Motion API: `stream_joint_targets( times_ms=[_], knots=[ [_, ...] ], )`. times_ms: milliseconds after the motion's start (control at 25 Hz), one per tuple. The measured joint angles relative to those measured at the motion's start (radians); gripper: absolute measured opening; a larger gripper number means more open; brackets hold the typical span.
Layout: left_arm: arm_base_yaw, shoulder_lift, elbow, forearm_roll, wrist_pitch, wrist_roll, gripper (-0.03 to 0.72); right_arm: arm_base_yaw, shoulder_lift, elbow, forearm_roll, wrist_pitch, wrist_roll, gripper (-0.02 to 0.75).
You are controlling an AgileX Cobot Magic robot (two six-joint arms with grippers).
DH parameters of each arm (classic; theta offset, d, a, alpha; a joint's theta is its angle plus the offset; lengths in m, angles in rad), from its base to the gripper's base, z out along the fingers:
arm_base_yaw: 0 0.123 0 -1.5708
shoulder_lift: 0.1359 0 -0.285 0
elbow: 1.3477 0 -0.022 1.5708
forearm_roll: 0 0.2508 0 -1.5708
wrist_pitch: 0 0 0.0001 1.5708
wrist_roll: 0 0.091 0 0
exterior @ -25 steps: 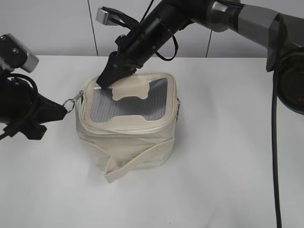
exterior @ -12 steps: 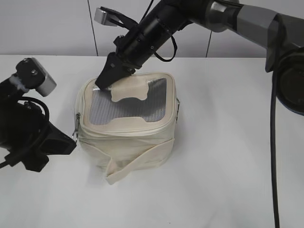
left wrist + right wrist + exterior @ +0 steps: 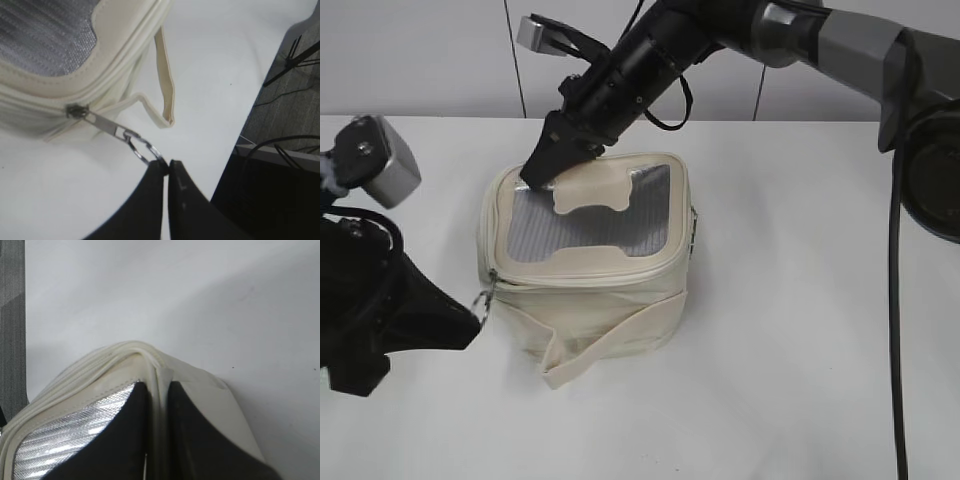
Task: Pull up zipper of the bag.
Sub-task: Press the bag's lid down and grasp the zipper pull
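Your small boxy cream fabric bag (image 3: pixel 585 265) sits on the white table (image 3: pixel 800 300). Your left gripper (image 3: pixel 165 167) pinches the silver ring pull (image 3: pixel 142 147) of its cream zipper (image 3: pixel 77 111) at the front-left corner; your right gripper (image 3: pixel 157 405) clamps the rear rim.

Black arms w/ grey joint shells, black cables, silver wrist cams (boxy), tapered black claw (image 3: pixel 542 165) tips
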Motion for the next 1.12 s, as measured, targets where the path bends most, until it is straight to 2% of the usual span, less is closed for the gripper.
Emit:
stream_joint_targets(
  times_ms=[160, 320, 400, 560, 760, 840, 920, 1000, 1080, 1120],
  knots=[
    [-0.094, 0.014, 0.002, -0.081, -0.085, 0.023, -0.008, 0.0, 0.0, 0.0, -0.001, 0.0, 0.006, 0.086],
    [-0.261, 0.1, -0.006, -0.165, -0.221, 0.035, -0.008, 0.0, 0.0, 0.0, -0.001, 0.0, 0.007, 0.086],
    [-0.343, 0.163, -0.034, -0.188, -0.292, 0.037, -0.008, 0.0, -0.001, 0.0, -0.001, 0.0, 0.007, 0.086],
    [-0.443, 0.263, -0.131, -0.206, -0.337, 0.038, -0.008, 0.0, -0.001, 0.0, -0.001, 0.0, 0.007, 0.085],
    [-0.454, 0.282, -0.155, -0.21, -0.33, 0.034, -0.008, 0.0, -0.001, 0.0, -0.001, 0.0, 0.008, 0.085],
    [-0.448, 0.282, -0.155, -0.192, -0.316, -0.012, -0.006, 0.0, -0.001, 0.0, -0.001, 0.0, 0.018, 0.085],
    [-0.444, 0.282, -0.156, -0.129, -0.289, -0.111, 0.036, 0.0, -0.001, 0.0, -0.004, 0.0, 0.029, 0.09],
    [-0.433, 0.276, -0.159, -0.02, -0.234, -0.225, 0.125, -0.001, -0.002, -0.001, -0.006, 0.0, 0.047, 0.157],
    [-0.413, 0.247, -0.154, 0.069, -0.185, -0.341, 0.221, -0.008, -0.003, -0.002, -0.009, 0.0, 0.07, 0.297],
    [-0.396, 0.217, -0.146, 0.095, -0.167, -0.375, 0.258, -0.014, -0.005, -0.002, -0.013, 0.0, 0.085, 0.342]
  ],
)
